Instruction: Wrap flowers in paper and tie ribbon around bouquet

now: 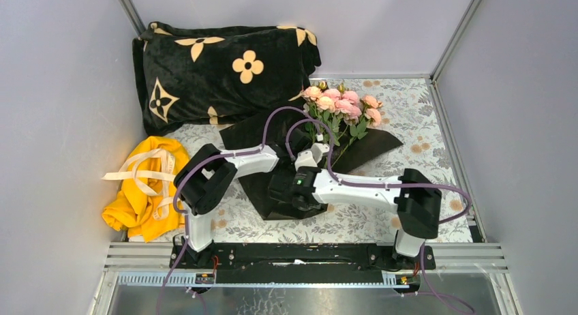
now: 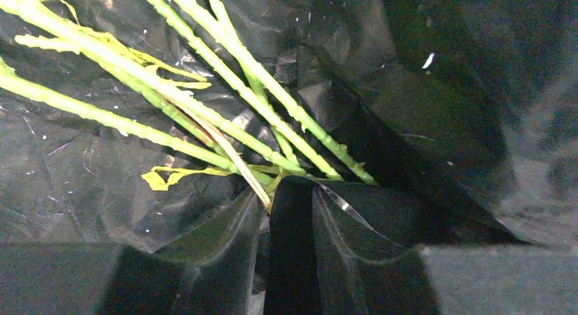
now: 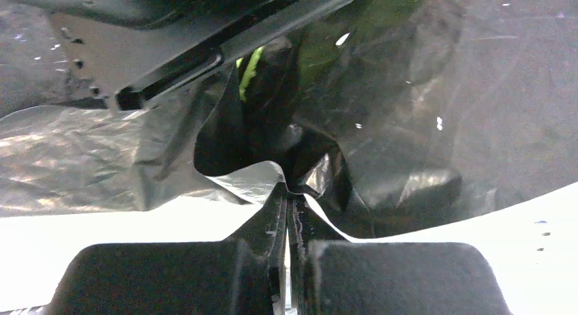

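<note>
The right end effector [image 3: 287, 196] is pinched together on a fold of the thin crinkled black paper sheet [image 3: 422, 110]. The left end effector [image 2: 286, 189] stands part-way apart around the ends of the long green stems [image 2: 225, 76]; whether it grips them cannot be told. The pale pink artificial roses [image 1: 343, 103] lie on that sheet, on the floral-patterned bench [image 1: 422, 117]. The fold should probably be drawn snugly across the stems, gently enough not to tear.

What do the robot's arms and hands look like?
Both the left arm and right arm have white tube sections and chunky black joints. Purple cables loop along them. The left hand and right hand are black, with flat wedge-shaped fingers.
</note>
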Robot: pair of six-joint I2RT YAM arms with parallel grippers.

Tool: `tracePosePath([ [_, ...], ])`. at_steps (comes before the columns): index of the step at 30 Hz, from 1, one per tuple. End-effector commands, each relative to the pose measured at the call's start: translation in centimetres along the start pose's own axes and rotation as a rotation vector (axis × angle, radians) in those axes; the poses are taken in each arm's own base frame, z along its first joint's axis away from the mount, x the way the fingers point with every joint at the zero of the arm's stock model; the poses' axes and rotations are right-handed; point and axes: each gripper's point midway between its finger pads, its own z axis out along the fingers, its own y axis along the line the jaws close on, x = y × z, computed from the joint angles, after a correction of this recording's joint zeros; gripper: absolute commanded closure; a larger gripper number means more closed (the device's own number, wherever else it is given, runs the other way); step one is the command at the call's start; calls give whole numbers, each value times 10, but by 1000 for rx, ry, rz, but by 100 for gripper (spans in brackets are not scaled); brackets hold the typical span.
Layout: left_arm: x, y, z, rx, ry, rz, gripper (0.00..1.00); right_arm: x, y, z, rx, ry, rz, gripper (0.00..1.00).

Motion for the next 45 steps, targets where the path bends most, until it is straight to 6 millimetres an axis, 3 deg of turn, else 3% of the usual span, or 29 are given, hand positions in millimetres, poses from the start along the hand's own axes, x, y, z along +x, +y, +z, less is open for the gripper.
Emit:
tracePosePath([
  [1, 43, 30, 24, -58, 90, -43, 59, -24, 29, -14, -1, -143, -387, 100],
  [6, 49, 34, 24, -18, 85, -88, 59, -25, 65, -10, -61, -184, -599, 100],
  [10, 50, 35, 18, 21, 62, -105, 58, -27, 74, -3, -75, -205, -658, 100],
  [17, 42, 32, 5, 92, -17, -140, 57, -18, 49, -4, -112, -264, -503, 100],
  [21, 43, 34, 4, 102, -18, -178, 58, -2, 34, 6, -97, -256, -477, 100],
  [26, 45, 47, -2, 75, -29, -233, 59, 5, 26, 13, -72, -247, -466, 100],
  [29, 42, 52, -2, 66, -36, -231, 59, 2, 34, 13, -101, -263, -488, 100],
  [38, 40, 49, 0, 91, -44, -224, 58, -38, 73, 11, -48, -357, -772, 100],
  [45, 25, 44, -11, 122, -64, -157, 51, -16, 96, 31, -120, -290, -970, 100],
])
